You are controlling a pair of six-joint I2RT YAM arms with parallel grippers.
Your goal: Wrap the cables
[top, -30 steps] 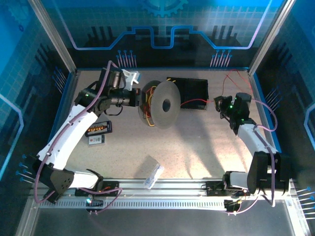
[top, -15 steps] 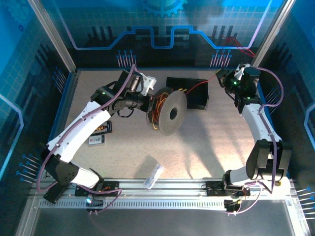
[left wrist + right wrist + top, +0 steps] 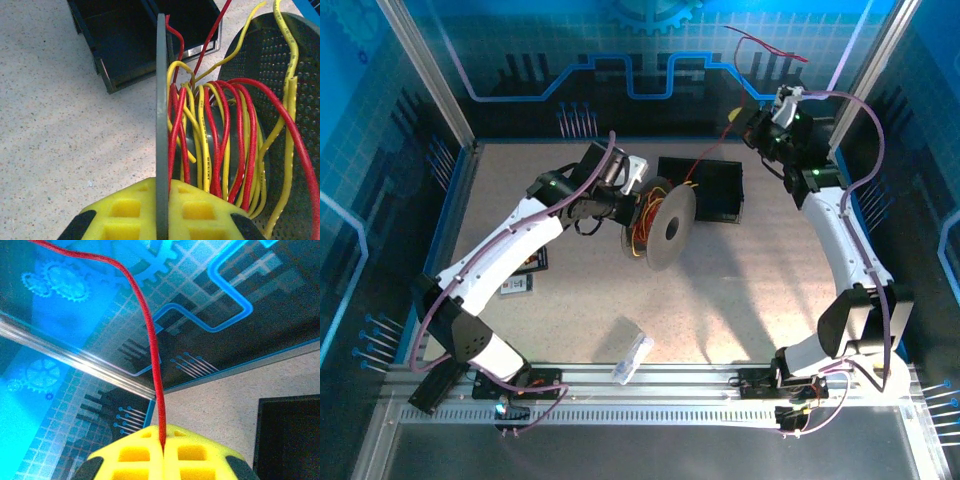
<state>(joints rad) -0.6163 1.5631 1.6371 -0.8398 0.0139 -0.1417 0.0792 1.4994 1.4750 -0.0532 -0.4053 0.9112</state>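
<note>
Blue-panelled walls (image 3: 520, 60) and a speckled table (image 3: 740, 290) frame a spool (image 3: 668, 225) on edge near the middle, rim (image 3: 161, 100) pinched by the left gripper (image 3: 161, 210), red and yellow cables (image 3: 220, 145) looped loosely round its core. From above, one red cable (image 3: 705, 165) stretches to the raised right gripper (image 3: 760, 128); its wrist camera shows the fingers (image 3: 131, 452) pressed tight on that strand. Loose coils, plain at the left wrist, could spill off, or a hard pull could yank the strand free.

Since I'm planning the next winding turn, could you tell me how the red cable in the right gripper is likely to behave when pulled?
Probably floppy: the red cable curves freely above the shut right gripper. Likely light, being far thinner than the spool. Perhaps slightly springy, since wound loops sit loosely on it.
</note>
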